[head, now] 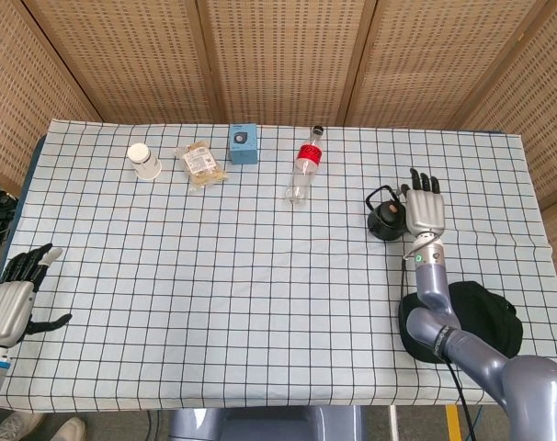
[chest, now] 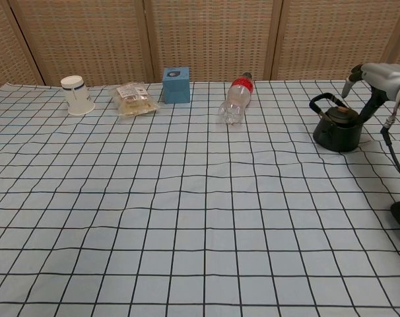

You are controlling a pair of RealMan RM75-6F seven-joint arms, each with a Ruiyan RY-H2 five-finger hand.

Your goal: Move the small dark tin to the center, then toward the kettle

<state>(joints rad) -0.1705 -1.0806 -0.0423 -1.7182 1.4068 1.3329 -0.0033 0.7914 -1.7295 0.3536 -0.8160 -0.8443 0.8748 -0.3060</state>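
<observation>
A black kettle (head: 385,220) (chest: 336,129) stands on the checked tablecloth at the right. A small dark round piece (chest: 339,115) sits on its top like a lid. My right hand (head: 425,209) (chest: 383,76) hovers just right of and above the kettle, fingers stretched out and apart, holding nothing. One fingertip hangs close to the kettle's right side; I cannot tell whether it touches. My left hand (head: 12,299) hovers at the table's near left edge, fingers apart and empty. It shows only in the head view.
Along the far edge lie an upside-down paper cup (head: 144,161), a snack packet (head: 201,163), a blue box (head: 244,144) and a red-labelled plastic bottle (head: 303,170). A black cloth lump (head: 476,317) sits at the near right corner by my right arm.
</observation>
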